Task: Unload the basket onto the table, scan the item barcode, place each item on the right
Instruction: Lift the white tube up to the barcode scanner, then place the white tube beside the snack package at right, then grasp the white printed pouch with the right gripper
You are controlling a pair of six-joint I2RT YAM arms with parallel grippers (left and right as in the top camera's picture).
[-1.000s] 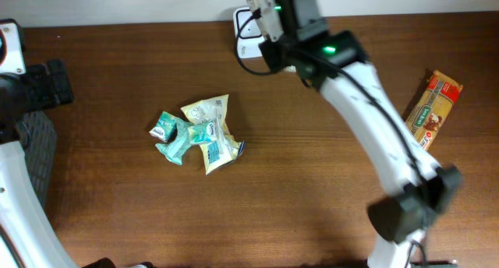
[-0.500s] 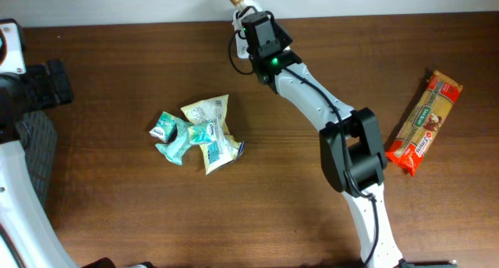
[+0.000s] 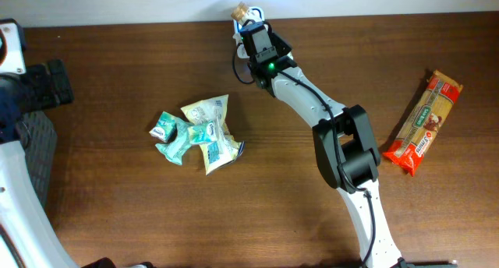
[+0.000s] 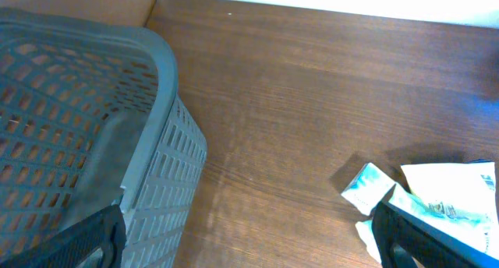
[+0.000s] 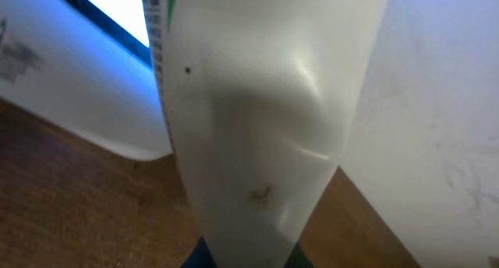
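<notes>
My right gripper is clamped tight on a white pouch at the far edge of the counter, the arm stretched long from the near side; from overhead only the pouch's tan tip pokes out past the gripper; in my right wrist view the pouch fills the middle, upright and dented, with a strip of printed bars and a bit of green along its upper left edge; just beside it on the left sits the white scanner, lit blue, resting on the counter; whether pouch and scanner touch I cannot tell; my left gripper stands wide apart with nothing in it, off at the left side, above bare counter between a grey basket and a heap of teal, white and cream packets; that heap lies left of centre, well apart from the pouch; an orange and green bar lies aslant near the right edge, apart from everything else.
</notes>
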